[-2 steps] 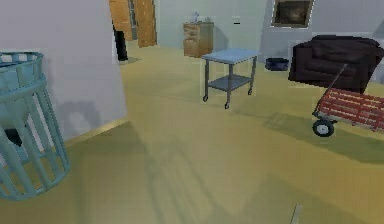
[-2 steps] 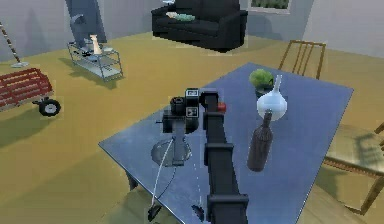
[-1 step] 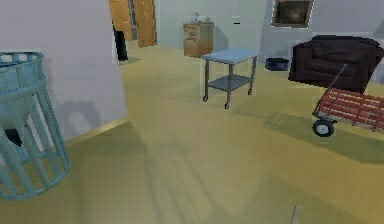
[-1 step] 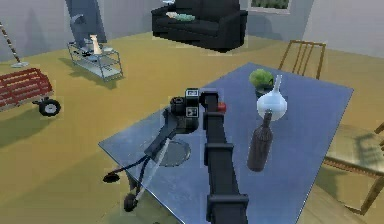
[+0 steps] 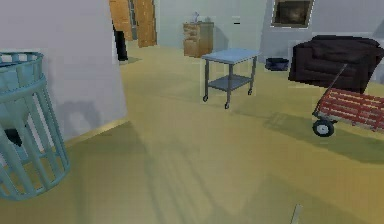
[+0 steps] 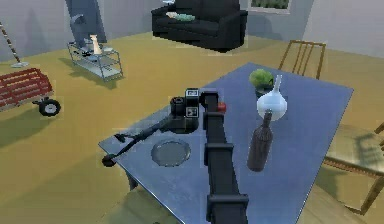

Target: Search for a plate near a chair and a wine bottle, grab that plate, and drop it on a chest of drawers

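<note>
Found: the plate (image 6: 172, 153) lay flat on the table (image 6: 310, 110), just beside your pincer (image 6: 125, 137), on the near side of its fingers. I judged the search done.
Cues: the bottle (image 6: 262, 145) stood upright to the right of the pincer, past the arm (image 6: 222, 170). A chair (image 6: 300, 55) stood at the table's far edge, well beyond the pincer.
Pincer: you could not tell whether it was apart or together, nor whether it held anything. The plate rested on the tabletop, so I judged it not yet lifted.
Left: grab, lift, carry, drop.
Drawers: a small wooden cabinet (image 5: 197, 38) stood by the far wall in the forward view. It was perhaps the target, but too small to be sure.
On table: a round glass flask (image 6: 272, 100) and a green thing (image 6: 262, 77) stood right of the pincer, beyond the bottle.
Around: a cart (image 6: 25, 90) stood on the floor, well left of the pincer, and a sofa (image 6: 200, 22) far beyond it.
In the way: a trolley (image 5: 228, 75) stood on the open floor short of the cabinet. The bottle stood near the arm, so a sideways sweep might have tipped it.
</note>
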